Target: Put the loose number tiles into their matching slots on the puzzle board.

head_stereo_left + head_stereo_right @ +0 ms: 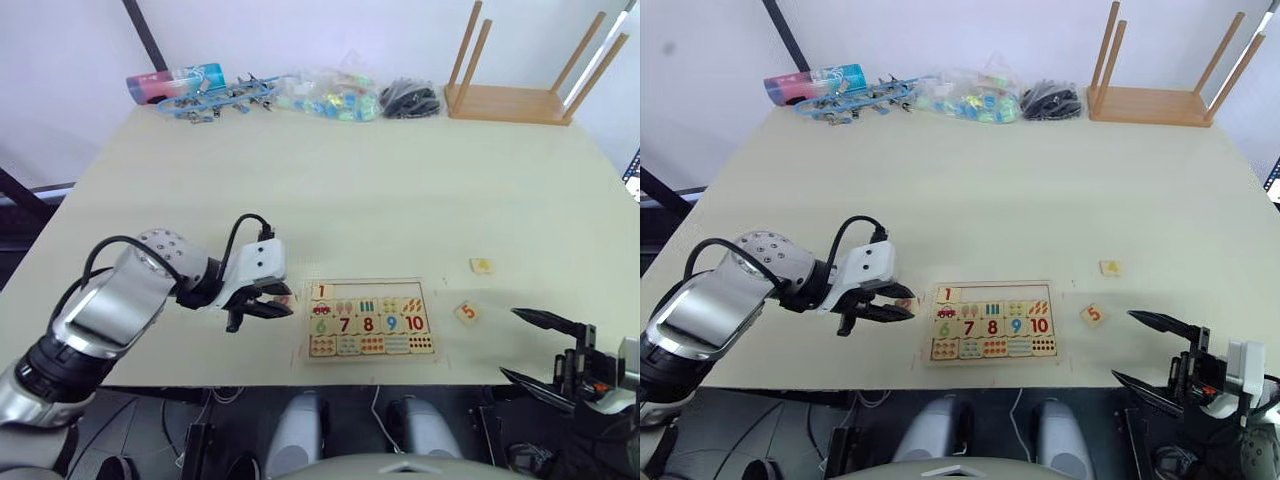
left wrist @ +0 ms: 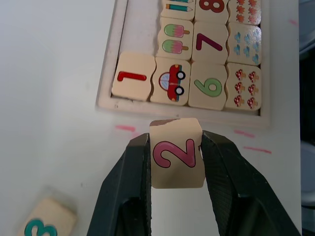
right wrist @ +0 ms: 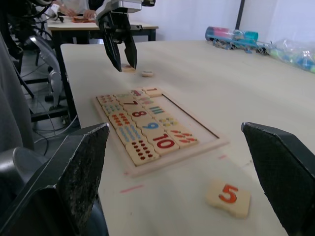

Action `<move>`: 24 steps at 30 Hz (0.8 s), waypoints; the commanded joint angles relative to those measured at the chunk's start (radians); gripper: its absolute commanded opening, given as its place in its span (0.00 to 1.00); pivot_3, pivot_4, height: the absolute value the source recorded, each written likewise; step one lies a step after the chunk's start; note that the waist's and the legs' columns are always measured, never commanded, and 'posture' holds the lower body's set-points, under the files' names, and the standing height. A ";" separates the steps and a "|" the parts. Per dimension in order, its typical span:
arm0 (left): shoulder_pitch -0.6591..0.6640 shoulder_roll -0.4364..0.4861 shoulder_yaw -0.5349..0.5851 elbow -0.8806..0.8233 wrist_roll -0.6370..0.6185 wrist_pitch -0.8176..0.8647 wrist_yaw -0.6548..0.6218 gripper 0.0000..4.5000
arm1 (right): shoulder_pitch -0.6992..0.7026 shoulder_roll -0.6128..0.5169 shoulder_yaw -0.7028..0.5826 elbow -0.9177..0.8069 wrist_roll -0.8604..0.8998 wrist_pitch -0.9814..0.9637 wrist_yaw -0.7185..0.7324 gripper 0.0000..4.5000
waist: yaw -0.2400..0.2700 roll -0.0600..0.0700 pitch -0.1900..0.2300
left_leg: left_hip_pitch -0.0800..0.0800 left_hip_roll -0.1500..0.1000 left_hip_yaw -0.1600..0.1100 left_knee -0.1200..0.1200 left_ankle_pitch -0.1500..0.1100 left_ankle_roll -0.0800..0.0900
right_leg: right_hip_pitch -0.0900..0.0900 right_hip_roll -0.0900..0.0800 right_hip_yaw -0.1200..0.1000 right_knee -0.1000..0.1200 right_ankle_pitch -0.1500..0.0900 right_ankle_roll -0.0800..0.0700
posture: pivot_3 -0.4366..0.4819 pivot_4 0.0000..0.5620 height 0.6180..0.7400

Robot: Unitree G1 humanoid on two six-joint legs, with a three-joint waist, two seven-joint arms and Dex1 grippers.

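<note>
Pinching the number 2 tile (image 2: pixel 176 153) between its two black fingers, the left gripper (image 1: pixel 262 308) hovers just off the left end of the puzzle board (image 1: pixel 372 320). The 1 tile (image 2: pixel 131 76) already sits in the board's top-row corner slot, beside the car picture. The 3 tile (image 2: pixel 45 221) lies on the table (image 1: pixel 350 190) near the gripper. To the board's right lie the 5 tile (image 1: pixel 466 313) and the 4 tile (image 1: pixel 481 266). The right gripper (image 1: pixel 545 350) waits at the table's near edge, fingers spread wide, empty.
</note>
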 commanded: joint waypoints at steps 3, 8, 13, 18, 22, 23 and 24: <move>0.113 0.052 0.071 0.080 0.050 -0.168 0.019 0.22 | -0.010 -0.018 -0.003 -0.017 0.016 0.017 0.005 1.00 | -0.001 0.001 0.000 | 0.000 0.000 0.000 0.000 0.000 0.000 | 0.000 0.000 0.000 0.000 0.000 0.000 | 0.48 0.27 0.98; 0.157 0.025 0.055 0.178 0.097 -0.287 0.046 0.22 | -0.026 -0.023 0.001 -0.015 0.014 0.031 0.010 1.00 | 0.001 0.001 0.000 | 0.000 0.000 0.001 0.000 0.000 0.000 | 0.000 0.000 0.001 0.000 0.000 0.000 | 0.48 0.27 0.98; 0.167 0.008 0.044 0.222 0.120 -0.353 0.049 0.22 | -0.021 -0.036 -0.003 -0.023 0.013 0.041 0.016 1.00 | 0.004 0.002 0.000 | 0.000 0.000 0.001 0.000 0.000 0.000 | 0.000 0.000 0.000 0.000 0.000 0.000 | 0.48 0.27 0.98; 0.176 -0.019 0.066 0.253 0.104 -0.403 0.051 0.65 | -0.011 -0.047 0.001 -0.057 0.011 0.057 0.002 1.00 | 0.003 0.003 -0.001 | 0.001 0.000 0.001 0.000 0.000 0.000 | 0.000 0.000 0.001 0.000 0.000 0.000 | 0.48 0.27 0.98; 0.190 -0.037 0.125 0.277 0.042 -0.441 0.016 0.97 | -0.008 -0.049 -0.003 -0.071 0.010 0.068 -0.007 1.00 | 0.000 0.003 -0.001 | 0.001 0.000 0.001 0.000 0.000 0.000 | 0.000 0.000 0.001 0.000 0.000 0.000 | 0.48 0.27 0.98; 0.196 -0.038 0.140 0.288 0.031 -0.463 0.005 0.99 | -0.008 -0.049 -0.004 -0.072 0.010 0.070 -0.008 1.00 | -0.001 0.003 -0.001 | 0.001 0.000 0.001 0.000 0.000 0.000 | 0.000 0.000 0.001 0.000 0.000 0.001 | 0.48 0.27 0.98; 0.206 -0.043 0.157 0.306 0.014 -0.499 -0.012 0.99 | -0.007 -0.049 -0.005 -0.074 0.010 0.071 -0.010 1.00 | -0.001 0.003 0.000 | 0.001 0.000 0.001 0.000 0.000 0.000 | 0.000 0.000 0.001 0.000 0.000 0.001 | 0.48 0.27 0.98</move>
